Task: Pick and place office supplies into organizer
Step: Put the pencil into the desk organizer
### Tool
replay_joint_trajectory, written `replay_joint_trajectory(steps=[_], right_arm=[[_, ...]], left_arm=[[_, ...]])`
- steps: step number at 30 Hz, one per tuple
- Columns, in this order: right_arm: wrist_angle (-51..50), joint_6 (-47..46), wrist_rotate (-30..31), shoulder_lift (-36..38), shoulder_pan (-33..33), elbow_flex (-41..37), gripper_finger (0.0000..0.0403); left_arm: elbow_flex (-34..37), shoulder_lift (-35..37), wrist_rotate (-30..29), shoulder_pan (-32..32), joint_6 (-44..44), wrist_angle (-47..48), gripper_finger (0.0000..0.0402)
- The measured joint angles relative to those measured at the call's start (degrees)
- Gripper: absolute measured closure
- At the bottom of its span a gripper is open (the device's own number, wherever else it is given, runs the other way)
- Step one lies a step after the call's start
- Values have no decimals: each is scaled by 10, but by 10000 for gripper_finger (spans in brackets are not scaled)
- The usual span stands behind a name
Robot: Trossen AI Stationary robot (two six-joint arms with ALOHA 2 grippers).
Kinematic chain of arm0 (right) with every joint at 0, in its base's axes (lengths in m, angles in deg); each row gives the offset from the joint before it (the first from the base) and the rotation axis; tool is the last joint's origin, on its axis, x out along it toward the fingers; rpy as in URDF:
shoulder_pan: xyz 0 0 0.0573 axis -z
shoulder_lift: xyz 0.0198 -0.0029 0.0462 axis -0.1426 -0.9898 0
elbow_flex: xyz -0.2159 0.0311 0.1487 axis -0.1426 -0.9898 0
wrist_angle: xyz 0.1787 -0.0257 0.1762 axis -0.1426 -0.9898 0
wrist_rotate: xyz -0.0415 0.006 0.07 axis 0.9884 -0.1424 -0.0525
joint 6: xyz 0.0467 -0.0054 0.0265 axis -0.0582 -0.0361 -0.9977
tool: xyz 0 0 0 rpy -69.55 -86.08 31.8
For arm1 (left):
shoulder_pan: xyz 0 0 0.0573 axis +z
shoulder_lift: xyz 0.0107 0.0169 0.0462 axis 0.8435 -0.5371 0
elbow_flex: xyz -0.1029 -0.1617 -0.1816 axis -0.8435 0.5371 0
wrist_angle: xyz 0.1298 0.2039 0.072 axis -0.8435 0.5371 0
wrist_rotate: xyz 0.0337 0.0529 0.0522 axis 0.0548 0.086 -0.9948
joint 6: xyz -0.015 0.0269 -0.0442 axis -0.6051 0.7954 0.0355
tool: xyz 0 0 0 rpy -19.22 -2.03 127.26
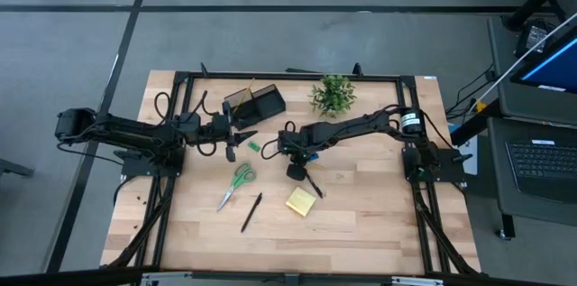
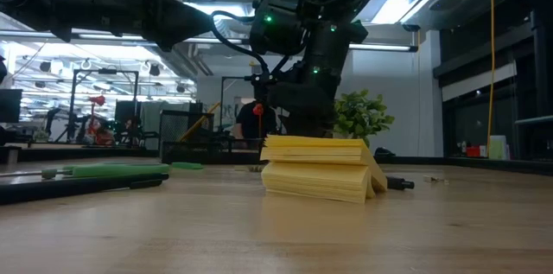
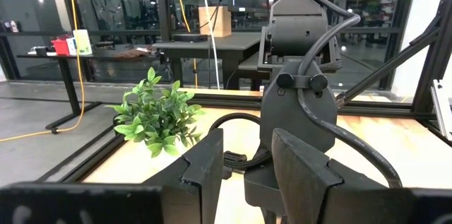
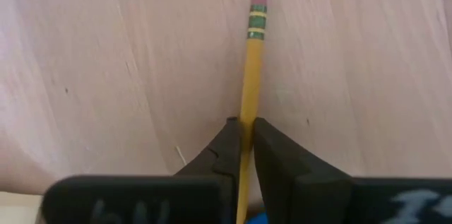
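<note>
A: Left end effector (image 1: pixel 231 133) hovers by the organizer (image 1: pixel 253 102), fingers spread, carrying nothing.

B: Scissors (image 1: pixel 237 184), a pen (image 1: pixel 251 212) and the sticky notes (image 1: pixel 301 200) lie on the tabletop (image 1: pixel 361 223). The right end effector (image 4: pixel 242 139) pinches the pencil (image 4: pixel 251 61).

A: Risks?

B: The pencil lies flat against the wood; it's held far from the eraser, so I'd expect it to swing or slip when lifted.

A: Any writing?

B: None readable.

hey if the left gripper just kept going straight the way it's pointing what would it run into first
Most likely the right arm. In the left wrist view it stands directly ahead of the left gripper, whose fingers are apart and empty. The potted plant sits off to one side of that line. How near the arm stands is hard to judge.
</note>
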Motion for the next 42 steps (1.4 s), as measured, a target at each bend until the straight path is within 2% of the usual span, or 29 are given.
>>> replay_joint_trajectory(steps=[36,42], right_arm=[[4,17,-1,23,0,-1,377],[-12,18,-15,23,0,19,377]], left_arm=[[0,0,0,0,0,0,283],[0,0,0,0,0,0,283]])
